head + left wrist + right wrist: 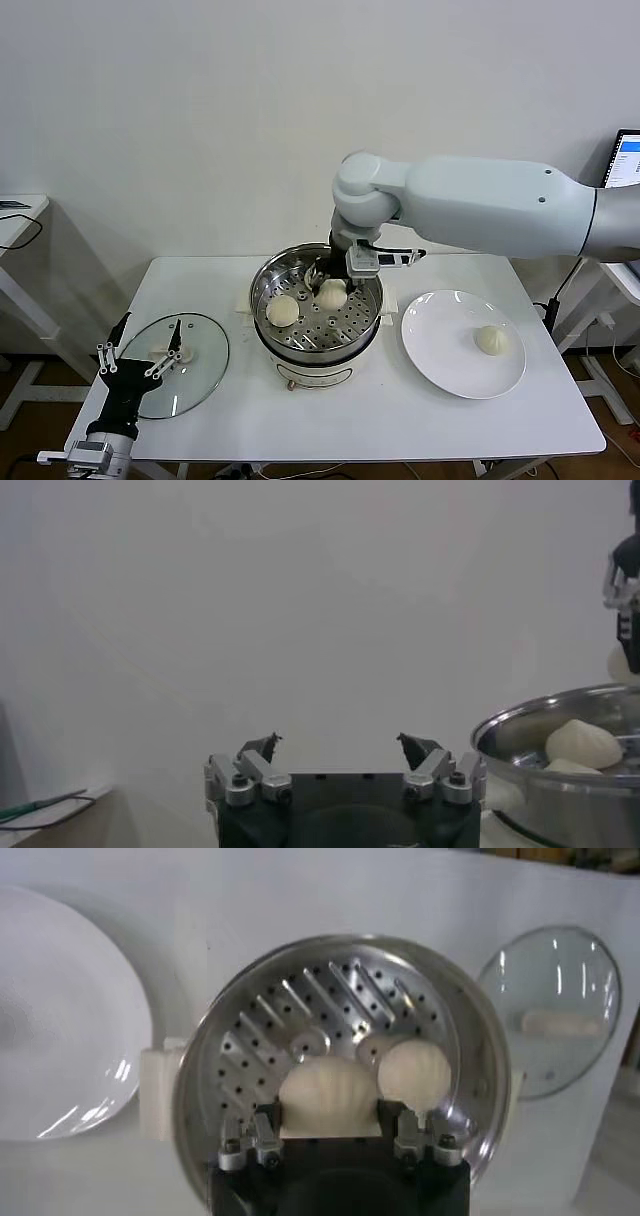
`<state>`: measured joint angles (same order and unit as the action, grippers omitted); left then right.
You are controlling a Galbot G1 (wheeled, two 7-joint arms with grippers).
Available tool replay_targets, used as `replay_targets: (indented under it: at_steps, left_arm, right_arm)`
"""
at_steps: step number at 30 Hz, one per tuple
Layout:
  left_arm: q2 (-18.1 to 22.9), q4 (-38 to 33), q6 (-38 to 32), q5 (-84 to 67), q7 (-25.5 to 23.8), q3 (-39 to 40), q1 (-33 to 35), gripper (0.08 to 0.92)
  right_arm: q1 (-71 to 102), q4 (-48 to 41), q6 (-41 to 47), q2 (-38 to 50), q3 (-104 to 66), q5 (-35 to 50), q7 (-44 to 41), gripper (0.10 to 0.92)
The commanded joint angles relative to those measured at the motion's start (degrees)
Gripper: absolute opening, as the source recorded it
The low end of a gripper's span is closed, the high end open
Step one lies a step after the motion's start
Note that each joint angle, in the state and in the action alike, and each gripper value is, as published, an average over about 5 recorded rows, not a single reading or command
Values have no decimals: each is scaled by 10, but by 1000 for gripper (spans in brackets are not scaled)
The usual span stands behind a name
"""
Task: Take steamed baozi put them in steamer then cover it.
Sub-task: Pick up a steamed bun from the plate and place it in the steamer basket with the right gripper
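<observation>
While head view hides grip, right gripper (340, 1138) fingers clamp baozi (330, 1096) above steamer (200, 1098); left gripper (340, 755) wide.

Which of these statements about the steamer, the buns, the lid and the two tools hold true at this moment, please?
1. The right tool is over the steamer, shut on a baozi. True.
2. The glass lid covers the steamer. False: it lies on the table, on the robot's left side of the steamer.
3. One bun is left on the white plate. True.
4. The left tool holds a bun. False: it is open, holding nothing, near the lid.
5. The steamer tray has no free-lying bun in it. False: two buns lie there already.
</observation>
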<state>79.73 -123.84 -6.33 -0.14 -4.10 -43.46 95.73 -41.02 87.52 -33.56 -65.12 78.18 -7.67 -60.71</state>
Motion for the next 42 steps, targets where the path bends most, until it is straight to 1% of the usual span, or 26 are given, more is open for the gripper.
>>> replay_targets:
  at_steps: [1,17,32,37,39,42]
  left_arm:
    - [0,2,0,0,0,-1,-2,823]
    - [0,6,2,-1,0,-5,-2,823]
    - [0,8,2,-1,-1,-7,-3,823]
    - [0,9,1,-1,-1,-7,-3,823]
    - [0,9,1,-1,-1,-7,-3,823]
    - [1,8,1,-1,-1,-6,-3,823]
  right_arm:
    - [9,7,-8,-18,11,9,1,636]
    - [45,0,10,-34,14,7,-17,636]
    - [88,-42,19,-65,2,-10,-22,636]
    - [92,-44,22,-68,-1,-10,-25,636]
    - [91,-41,26,-65,-3,-10,-27,652]
    - [86,-35,31,-57,-9,-7,-30,719]
